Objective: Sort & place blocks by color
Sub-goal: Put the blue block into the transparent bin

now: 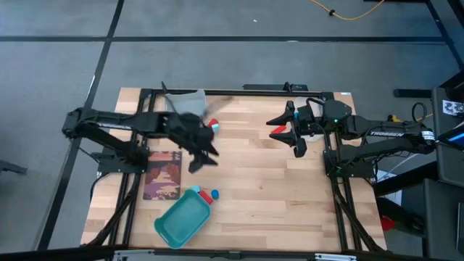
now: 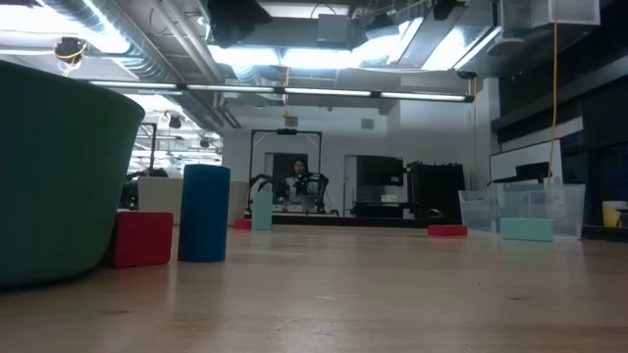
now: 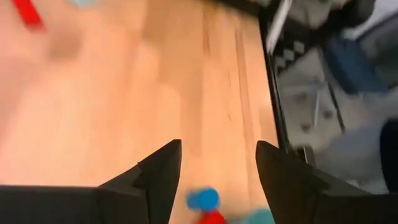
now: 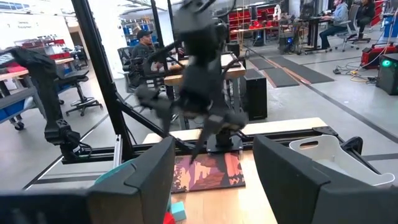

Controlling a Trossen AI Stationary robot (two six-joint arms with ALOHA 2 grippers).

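My left gripper [image 1: 201, 156] hangs open over the table's middle left, beyond the teal tray [image 1: 172, 226]. In its wrist view [image 3: 217, 146], a blue block [image 3: 203, 198] and a red block [image 3: 212, 218] lie below the fingertips. The same blue [image 1: 215, 194], red [image 1: 206, 197] and cyan [image 1: 194, 190] blocks rest on the table at the tray's far edge. Another red block [image 1: 214, 125] lies farther back. My right gripper [image 1: 288, 132] is open at the table's right, above a flat red block [image 1: 278, 131]; its wrist view [image 4: 212, 142] shows nothing between the fingers.
A picture mat [image 1: 163, 174] lies behind the tray, under the left arm. A pale bin [image 1: 187, 101] stands at the far edge. In the low view, clear bins [image 2: 530, 208] stand at the far right. People sit at desks in the room behind.
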